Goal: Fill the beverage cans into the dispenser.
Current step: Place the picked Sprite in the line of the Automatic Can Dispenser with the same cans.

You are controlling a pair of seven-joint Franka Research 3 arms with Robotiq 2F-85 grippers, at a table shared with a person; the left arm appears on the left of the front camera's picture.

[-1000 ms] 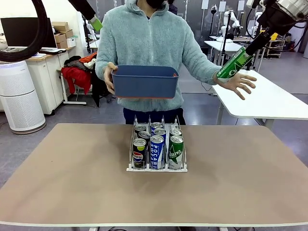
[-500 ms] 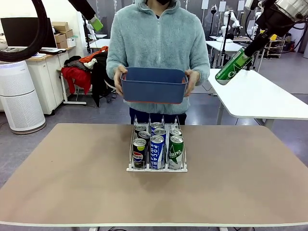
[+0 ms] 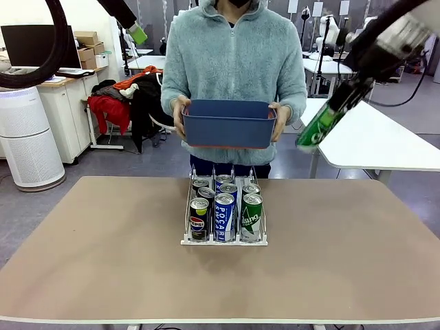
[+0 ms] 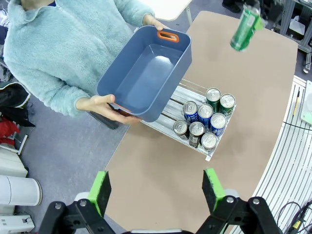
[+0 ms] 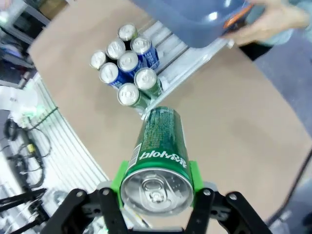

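Note:
The dispenser [image 3: 223, 241] stands mid-table with several cans in its three lanes: black Pepsi [image 3: 199, 218] on the left, Pocari Sweat [image 3: 224, 216] in the middle, green [image 3: 251, 217] on the right. My right gripper [image 3: 338, 102] hangs high over the table's far right, shut on a tilted green can [image 3: 317, 127]. The right wrist view looks down past that can [image 5: 158, 161] in the gripper [image 5: 157, 183] onto the dispenser [image 5: 180, 68]. My left gripper [image 4: 156, 190] is open and empty, high over the table's left side.
A person at the far side holds an empty dark blue bin [image 3: 229, 124] in both hands above the dispenser's back end; from the left wrist it is the bin [image 4: 146, 78]. A white side table [image 3: 378, 141] stands behind on the right.
My right gripper has carried the green can down and to the left, toward the table. The person's free hand went back onto the bin, which shifted right and lower.

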